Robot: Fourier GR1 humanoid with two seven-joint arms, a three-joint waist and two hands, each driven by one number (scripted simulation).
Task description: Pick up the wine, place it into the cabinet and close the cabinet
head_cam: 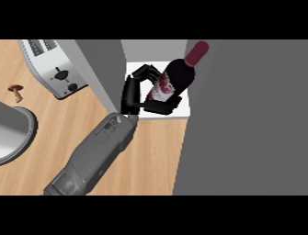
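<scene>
The wine bottle (180, 73) is dark with a red capped neck and a white and red label. It leans inside the open cabinet, over the cabinet's white floor (187, 110), neck pointing up and to the right. My left hand (130, 92) is shut on the bottle from its left side, with the fingers curled round above and the thumb across the lower body. The grey forearm runs in from the lower left. A wide grey cabinet panel (251, 119) fills the right side, and the cabinet's left wall (99, 69) stands beside my wrist. My right hand does not show.
A silver toaster (54, 69) stands at the upper left on the wooden counter (149, 156). A large grey round pot (0, 133) sits at the left edge, with a small brown item (15, 92) above it.
</scene>
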